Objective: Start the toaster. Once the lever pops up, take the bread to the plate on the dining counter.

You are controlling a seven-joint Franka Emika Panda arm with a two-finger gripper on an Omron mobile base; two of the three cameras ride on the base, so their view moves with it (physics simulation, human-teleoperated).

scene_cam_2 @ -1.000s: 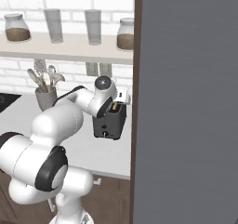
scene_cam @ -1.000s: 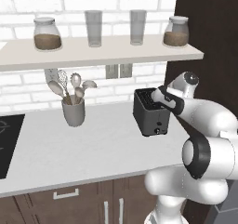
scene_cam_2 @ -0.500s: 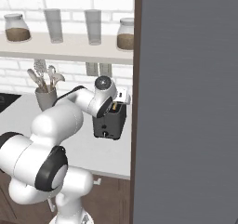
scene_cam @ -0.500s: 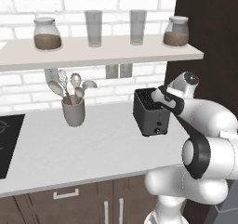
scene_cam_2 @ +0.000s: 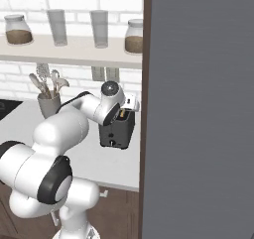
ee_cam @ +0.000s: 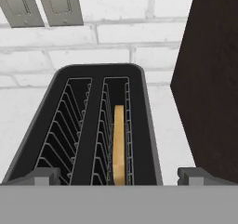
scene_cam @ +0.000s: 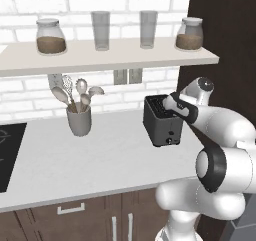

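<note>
Worktop (scene_cam: 100, 165): pale grey, over brown cabinet doors, against a white brick wall. Toaster (scene_cam: 161, 121) stands on it directly under the jaws, beside a dark tall panel (scene_cam: 225, 60). Utensil cup (scene_cam: 79, 120) stands well off from the jaws, near the wall. Black hob (scene_cam: 7, 155) is set in farthest from the jaws.

Shelf (scene_cam: 100, 57), above the jaws: two jars (scene_cam: 51, 36), two glasses (scene_cam: 101, 30).
</note>
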